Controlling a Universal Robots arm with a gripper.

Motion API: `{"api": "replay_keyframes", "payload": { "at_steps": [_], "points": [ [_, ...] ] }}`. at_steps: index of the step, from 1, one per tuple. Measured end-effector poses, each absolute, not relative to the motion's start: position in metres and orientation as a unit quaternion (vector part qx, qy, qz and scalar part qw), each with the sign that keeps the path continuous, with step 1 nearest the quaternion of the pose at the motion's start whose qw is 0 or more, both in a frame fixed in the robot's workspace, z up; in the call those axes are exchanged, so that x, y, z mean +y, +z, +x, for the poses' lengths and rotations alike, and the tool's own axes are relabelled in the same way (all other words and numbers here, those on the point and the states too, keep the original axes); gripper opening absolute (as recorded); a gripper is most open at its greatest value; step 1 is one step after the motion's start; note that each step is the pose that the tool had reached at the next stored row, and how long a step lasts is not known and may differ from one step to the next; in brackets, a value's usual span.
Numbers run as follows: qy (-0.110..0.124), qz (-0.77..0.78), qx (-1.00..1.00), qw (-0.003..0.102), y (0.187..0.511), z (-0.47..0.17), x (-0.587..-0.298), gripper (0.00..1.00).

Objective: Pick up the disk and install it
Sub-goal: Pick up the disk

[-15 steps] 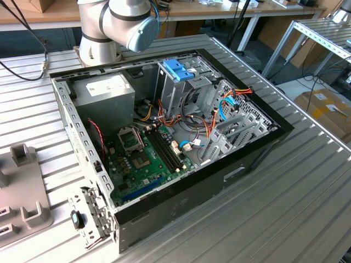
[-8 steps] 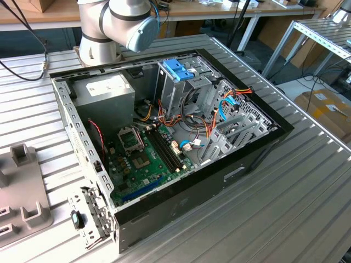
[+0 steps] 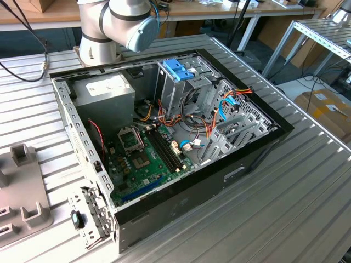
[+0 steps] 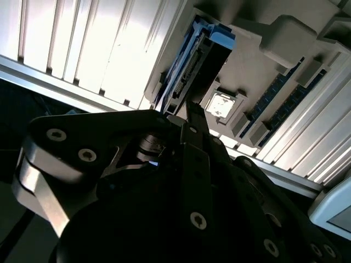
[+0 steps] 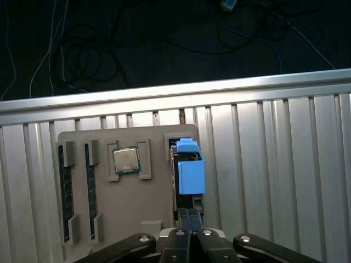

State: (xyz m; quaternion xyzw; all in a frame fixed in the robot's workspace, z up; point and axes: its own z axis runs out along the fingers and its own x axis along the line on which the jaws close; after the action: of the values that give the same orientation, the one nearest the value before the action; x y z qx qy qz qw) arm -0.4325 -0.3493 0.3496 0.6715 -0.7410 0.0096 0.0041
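On the table at the exterior view's left sits the grey holder [image 3: 24, 211], with the open computer case [image 3: 164, 131] near it. Across the holder in the first wrist view you pass the memory sticks [image 5: 64, 192], the processor chip [image 5: 125, 160], then the disk [image 5: 191, 174], standing on edge in the slot by the holder's edge. Your hand [image 5: 190, 212] hovers at its near end, fingers looking pressed together with nothing between; the disk's long axis runs straight ahead, in line with them
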Motion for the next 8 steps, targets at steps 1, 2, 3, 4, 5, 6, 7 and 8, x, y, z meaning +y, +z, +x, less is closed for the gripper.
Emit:
{"api": "replay_keyframes", "payload": {
  "at_steps": [1, 2, 3, 4, 5, 6, 7, 8],
  "points": [
    [0.010, 0.671, -0.741, 0.004, 0.3495, -0.4325, -0.3493, 0.11],
    [0.010, 0.671, -0.741, 0.004, 0.3491, -0.4324, -0.3493, 0.11],
    [0.010, 0.671, -0.741, 0.004, 0.3485, -0.4324, -0.3493, 0.11],
    [0.010, 0.671, -0.741, 0.004, 0.3482, -0.4325, -0.3493, 0.11],
    [0.010, 0.672, -0.741, 0.004, 0.3482, -0.4325, -0.3493, 0.11],
    [0.010, 0.671, -0.741, 0.004, 0.3482, -0.4325, -0.3492, 0.11],
    [0.010, 0.671, -0.741, 0.004, 0.3480, -0.4325, -0.3491, 0.11],
    [0.010, 0.671, -0.741, 0.004, 0.3479, -0.4322, -0.3488, 0.11]
  ]
}}
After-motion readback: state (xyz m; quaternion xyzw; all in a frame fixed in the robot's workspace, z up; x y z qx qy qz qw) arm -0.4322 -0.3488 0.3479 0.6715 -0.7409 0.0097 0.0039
